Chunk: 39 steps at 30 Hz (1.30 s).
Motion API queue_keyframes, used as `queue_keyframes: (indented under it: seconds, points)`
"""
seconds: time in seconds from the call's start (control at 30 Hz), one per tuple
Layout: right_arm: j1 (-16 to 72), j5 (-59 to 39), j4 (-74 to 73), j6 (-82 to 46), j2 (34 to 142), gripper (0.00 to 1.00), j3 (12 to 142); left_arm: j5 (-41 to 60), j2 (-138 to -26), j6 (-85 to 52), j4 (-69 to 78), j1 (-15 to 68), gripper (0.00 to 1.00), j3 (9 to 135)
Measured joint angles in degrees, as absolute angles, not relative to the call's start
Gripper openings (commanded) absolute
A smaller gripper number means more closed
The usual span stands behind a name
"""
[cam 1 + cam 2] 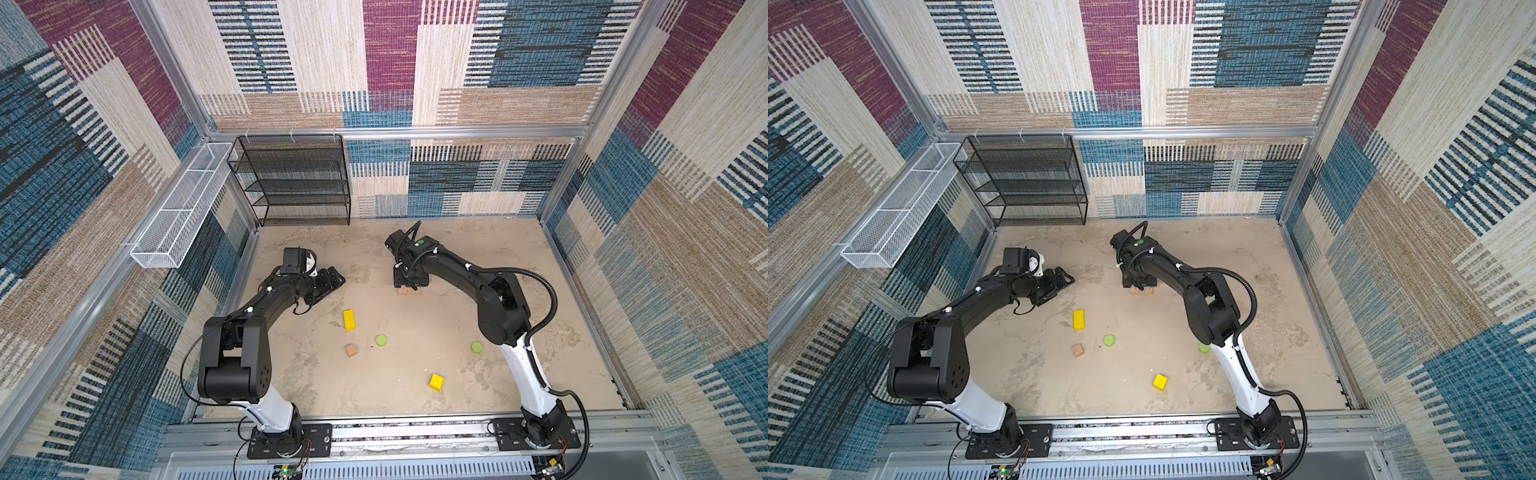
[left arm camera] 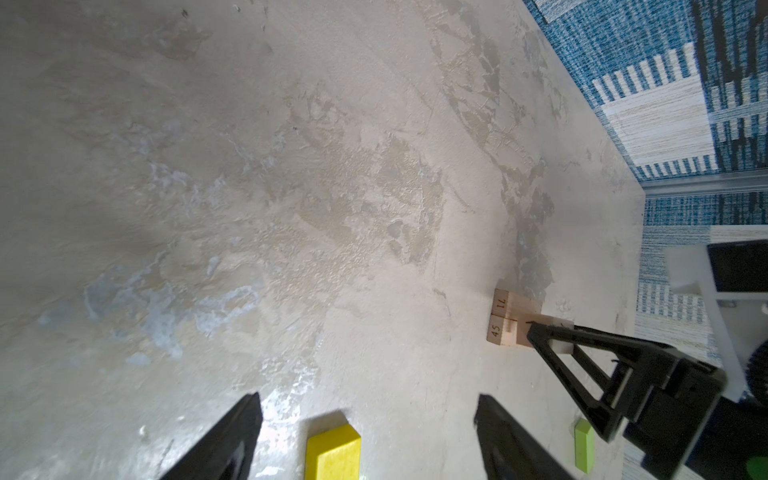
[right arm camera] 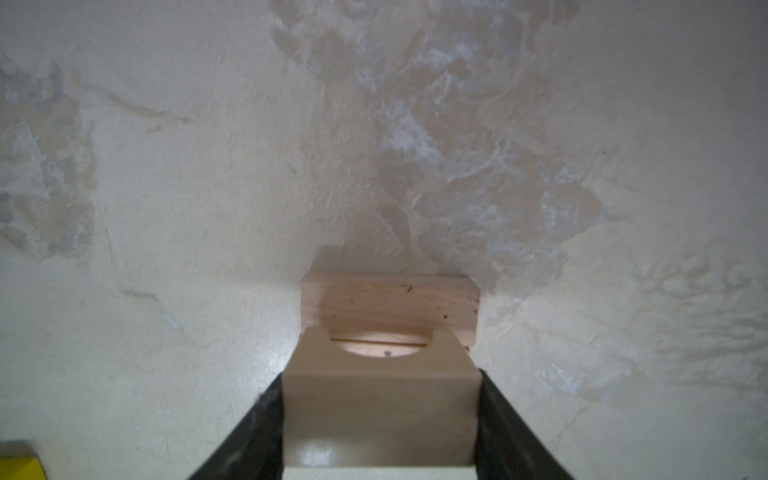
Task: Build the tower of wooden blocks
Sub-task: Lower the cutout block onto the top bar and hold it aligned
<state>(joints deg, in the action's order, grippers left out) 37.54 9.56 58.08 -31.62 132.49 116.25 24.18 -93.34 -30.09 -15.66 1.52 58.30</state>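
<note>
Tower base: the tower base (image 3: 388, 301) is two tan bars lying flat on the table (image 1: 478, 257), touching along their long sides.
Right gripper: the right gripper (image 3: 380, 380) is pinching a notched tan block (image 3: 380, 399) by its two flat end faces, directly over the tower base. I honestly can't tell if it's landed yet or is hovering a hair above.
Left gripper: the left gripper (image 2: 368, 401) has its jaws spread with nothing between them. It's off to the left of the tower base, well apart from it.
Loose pieces: the yellow bar (image 1: 349, 320), tan cube (image 1: 351, 350), two lime green discs (image 1: 381, 340) and yellow cube (image 1: 436, 382) all lie on the near side of the tower base. The yellow cube is the farthest out. The lime green shape in the left wrist view is one of those discs, seen from the side.
How it handles: my guess is light, rigid wood with smooth faces. It won't squash, but it'll slide or tip if nudged.
Where to grab: flat opposite ends, like the right gripper has it now. For the discs I'd go across the rim.
Watch out: the notch means only the block's two feet touch the tower base, so I'd let go gently and lift straight up.
</note>
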Motion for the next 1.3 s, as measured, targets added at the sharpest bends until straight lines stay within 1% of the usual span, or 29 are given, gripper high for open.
queue_keyframes:
  seconds: [0.57, 0.77, 1.07, 1.3]
  points:
    - [37.5, 9.6, 58.1, -31.6, 132.9, 0.46, 116.3, 24.3, -93.3, -30.1, -15.7, 1.1, 0.85, 58.0]
    - [37.5, 9.7, 58.2, -31.6, 133.1, 0.49, 116.3, 24.3, -93.1, -30.1, -15.7, 0.9, 0.85, 57.9]
    - [37.5, 10.2, 58.2, -31.7, 133.1, 0.58, 116.4, 24.3, -93.0, -30.1, -15.6, 0.8, 0.85, 57.8]
    - [37.5, 10.5, 58.2, -31.8, 133.3, 0.59, 116.6, 24.3, -93.0, -30.1, -15.6, 0.6, 0.85, 57.8]
